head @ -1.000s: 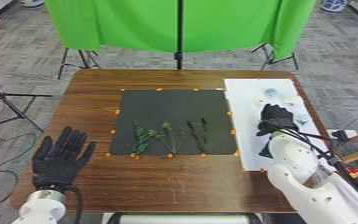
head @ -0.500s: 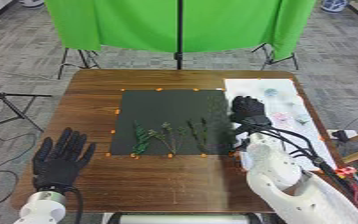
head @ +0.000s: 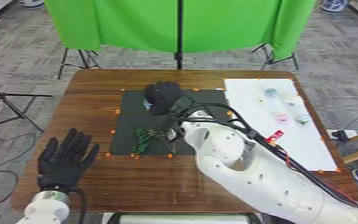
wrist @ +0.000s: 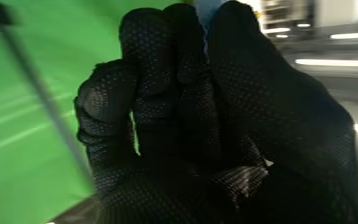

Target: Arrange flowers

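In the head view my right hand [head: 164, 95] is over the back left of the dark sheet [head: 131, 117], with a bit of pale blue flower [head: 146, 105] at its left side. In the right wrist view a blue flower [wrist: 209, 9] is pinched between fingers and thumb of my right hand [wrist: 180, 125]. Near the sheet's front edge lie a leafy green sprig [head: 143, 141] and a thin branching stem [head: 168, 142]; the right forearm covers the area beside them. At the table's left front, my left hand [head: 66, 162] hovers with straight, spread fingers.
On the white sheet [head: 246, 95] at the right lie several flowers, among them a blue one [head: 270, 92], a pink one [head: 282, 118] and a pale green one [head: 302, 119]. Orange tape marks edge both sheets. A green curtain [head: 122, 25] hangs behind the brown table [head: 95, 95].
My right hand has moved left from the white sheet, across to the back left of the dark sheet. Its forearm now hides the dark stems at the sheet's right. The left hand has barely shifted.
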